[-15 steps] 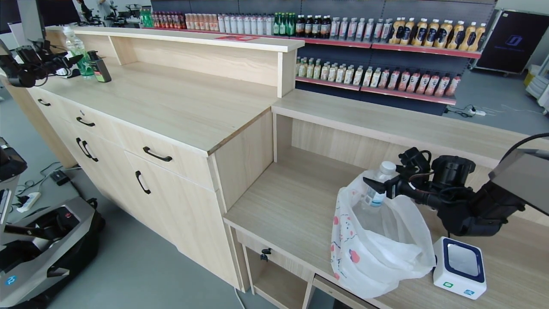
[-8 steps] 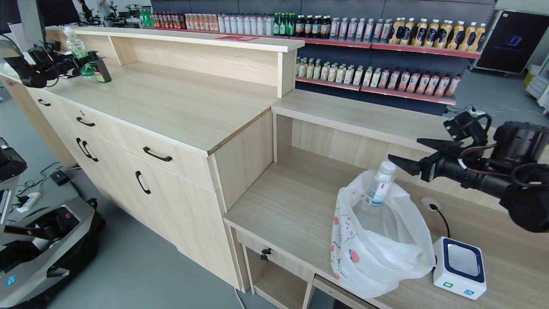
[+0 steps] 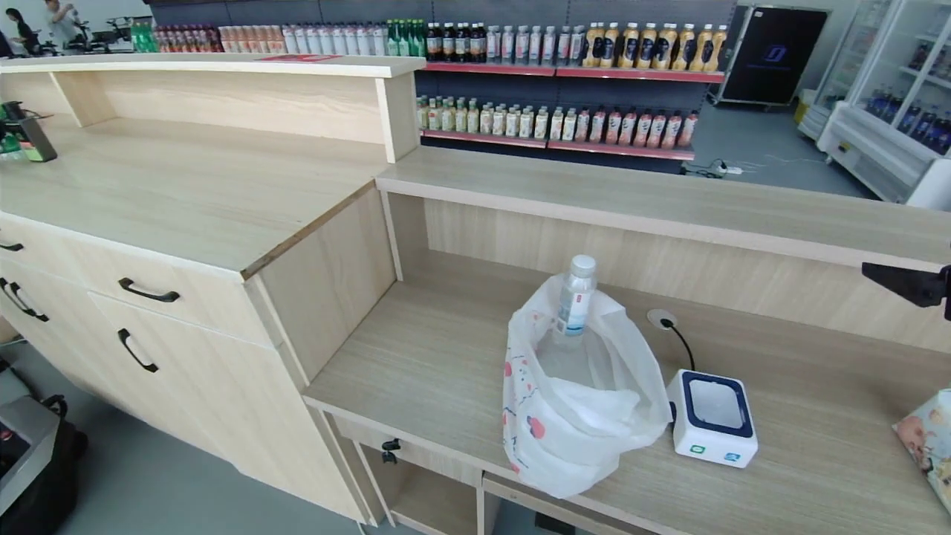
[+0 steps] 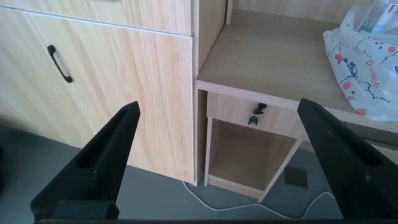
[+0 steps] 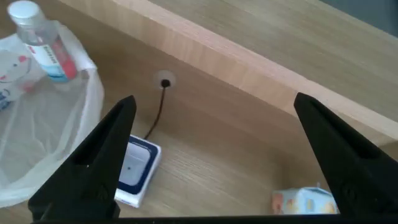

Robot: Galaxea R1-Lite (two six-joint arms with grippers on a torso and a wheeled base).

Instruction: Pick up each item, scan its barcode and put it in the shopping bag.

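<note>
Bottle (image 3: 576,301) sits in the shopping bag (image 3: 579,416), left gripper (image 4: 219,104) and right gripper (image 5: 213,98) gape empty, so that packet (image 3: 927,438) wants grabbing next, I'd say

- Head view: high up, facing forward and down on the lower counter (image 3: 438,357); shopping bag (image 3: 572,423) central, scanner (image 3: 712,420) at its 3 o'clock.
- Left wrist view: low, seemingly farther back, facing the counter front and the bag.
- Right wrist view: overhead, nearer; shares bag and scanner with the head view.
</note>
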